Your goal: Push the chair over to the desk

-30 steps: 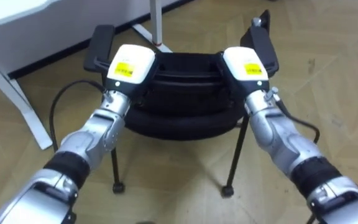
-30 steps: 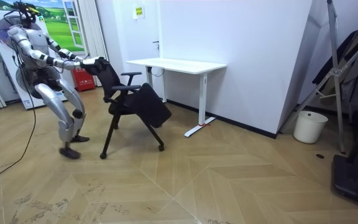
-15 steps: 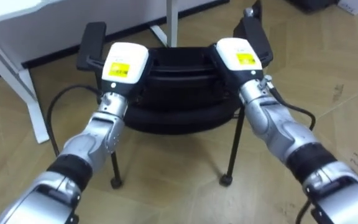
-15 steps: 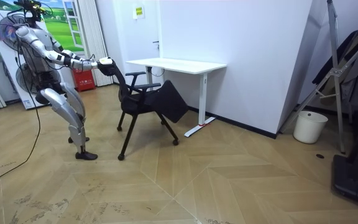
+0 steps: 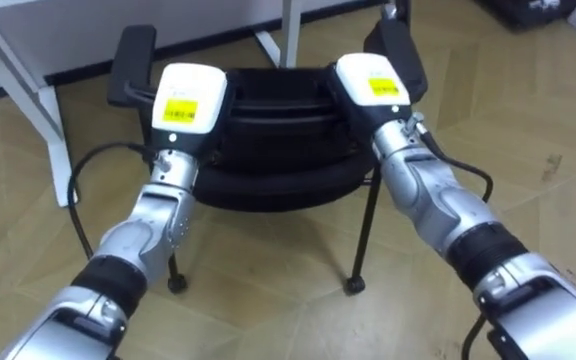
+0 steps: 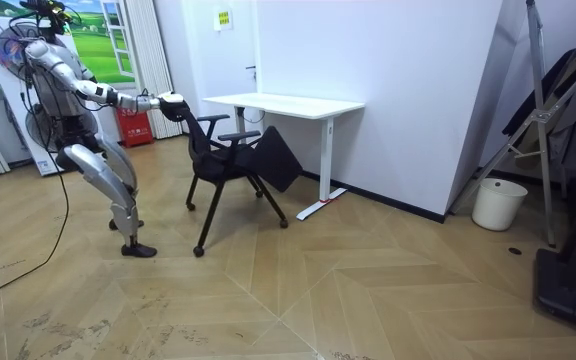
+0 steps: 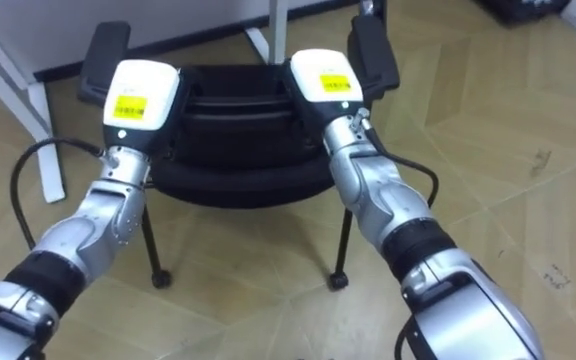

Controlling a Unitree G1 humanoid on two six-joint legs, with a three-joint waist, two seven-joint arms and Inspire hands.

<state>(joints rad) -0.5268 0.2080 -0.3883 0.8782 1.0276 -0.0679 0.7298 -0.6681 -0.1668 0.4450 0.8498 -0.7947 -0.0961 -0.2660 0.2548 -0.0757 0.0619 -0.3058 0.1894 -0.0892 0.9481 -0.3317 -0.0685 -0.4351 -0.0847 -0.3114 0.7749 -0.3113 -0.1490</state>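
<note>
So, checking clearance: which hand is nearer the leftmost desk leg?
Left. The left hand sits on the chair back right of that leg; the right hand is farther right.

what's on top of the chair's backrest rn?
The left hand and right hand sit on the top edge of the backrest, one near each end. The edge beneath them is covered; their grip is hidden.
</note>
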